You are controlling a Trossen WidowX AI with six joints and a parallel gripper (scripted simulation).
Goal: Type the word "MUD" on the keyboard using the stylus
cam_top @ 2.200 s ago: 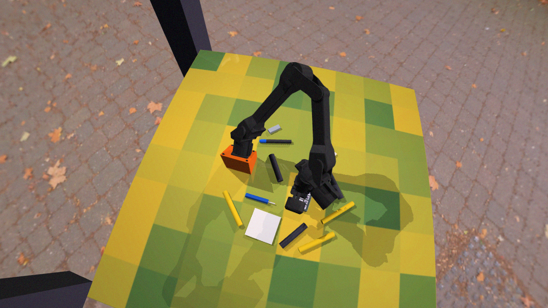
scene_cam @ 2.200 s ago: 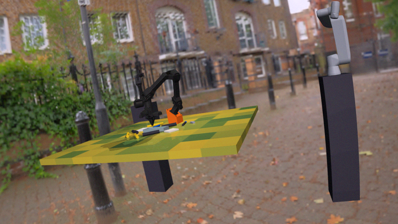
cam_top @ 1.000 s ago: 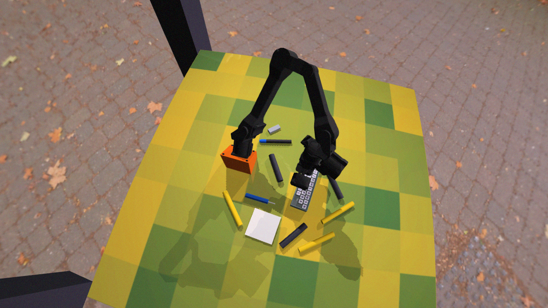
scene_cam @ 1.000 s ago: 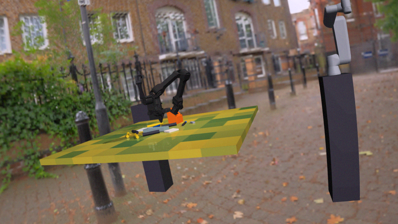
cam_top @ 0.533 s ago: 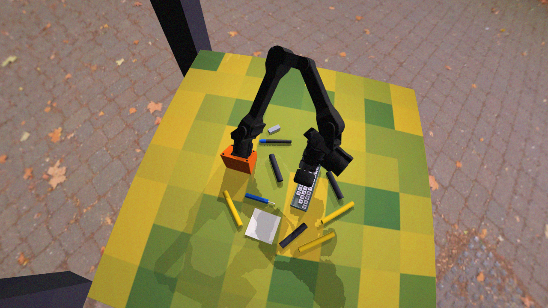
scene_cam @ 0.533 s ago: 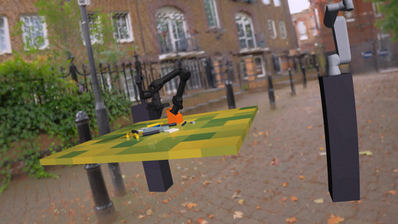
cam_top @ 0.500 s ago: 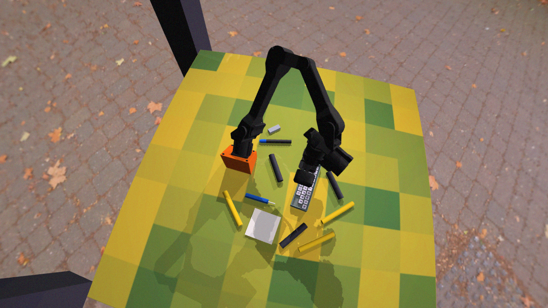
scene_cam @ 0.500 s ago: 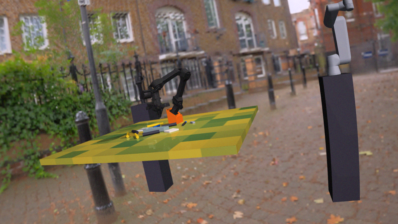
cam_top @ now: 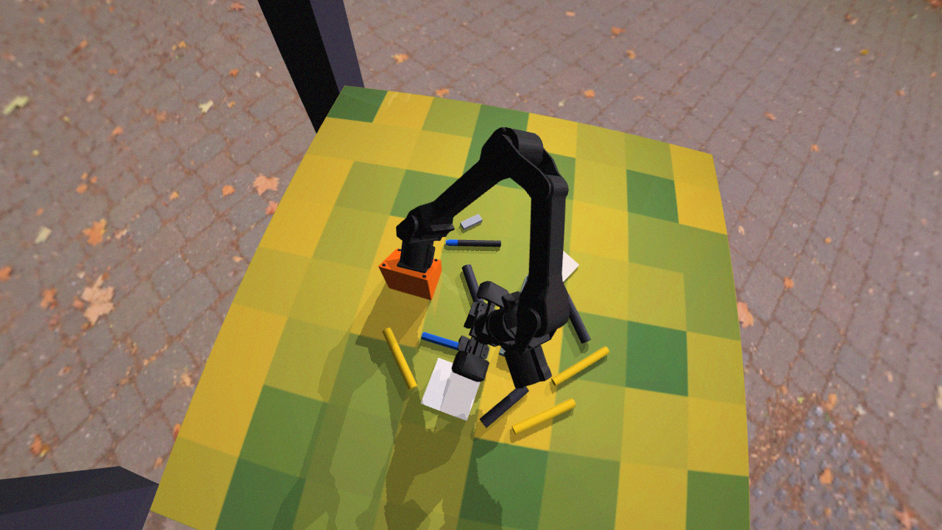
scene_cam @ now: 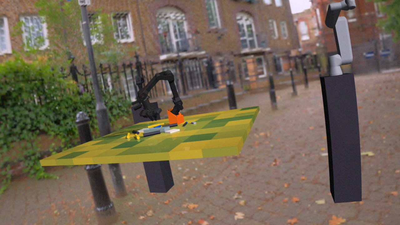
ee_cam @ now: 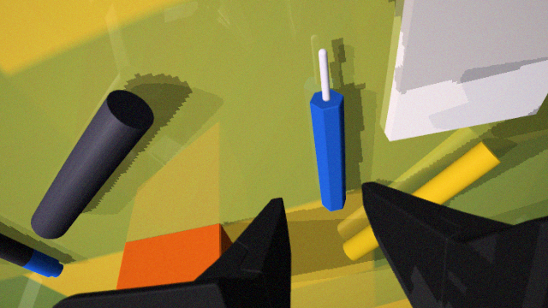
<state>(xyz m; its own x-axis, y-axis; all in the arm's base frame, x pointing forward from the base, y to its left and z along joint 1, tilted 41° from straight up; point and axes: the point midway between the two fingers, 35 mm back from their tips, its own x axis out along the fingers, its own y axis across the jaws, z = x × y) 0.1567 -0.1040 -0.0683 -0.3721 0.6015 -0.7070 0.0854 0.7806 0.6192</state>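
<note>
A surface [cam_top: 652, 263] [scene_cam: 184, 151] [ee_cam: 240, 51] checkered in green and yellow is spreading beneath the whole scene, while a tall dark pedestal [scene_cam: 341, 134] is bearing a grey arm [scene_cam: 342, 42] well apart from it. A black arm [cam_top: 546, 244] [scene_cam: 173, 89] is arching over the scattered goods from its orange base block [cam_top: 411, 280] [scene_cam: 176, 118] [ee_cam: 171, 257]. Its pincer [cam_top: 479, 337] [scene_cam: 154, 119] [ee_cam: 323, 201] is hovering above the surface, fingers standing partly apart and gripping nothing.

The pale blue-grey keyboard [cam_top: 502, 352] [scene_cam: 156, 129] is lying mostly hidden under the arm in the top view, its keys escaping sight. A white slab [cam_top: 454, 395] [scene_cam: 141, 130] [ee_cam: 471, 34] is resting beside the stylus, and a smaller-looking, partly covered white piece [cam_top: 570, 265] [scene_cam: 172, 131] is lying on the keyboard's other side.

Three yellow rods, one of them [cam_top: 399, 358] [scene_cam: 155, 125] [ee_cam: 454, 171] near the base block, and three dark rods, one of them [cam_top: 469, 280] [scene_cam: 170, 125] [ee_cam: 94, 162] near the stylus, are lying around the group. A blue-ended black marker [cam_top: 477, 244] [scene_cam: 184, 123] [ee_cam: 43, 263] is resting close to the base block. The blue, white-tipped stylus [cam_top: 439, 340] [scene_cam: 157, 126] [ee_cam: 331, 154] is lying on the surface, below the pincer and outside its grasp. A small grey block [cam_top: 471, 221] [scene_cam: 193, 123] is sitting near the marker.
</note>
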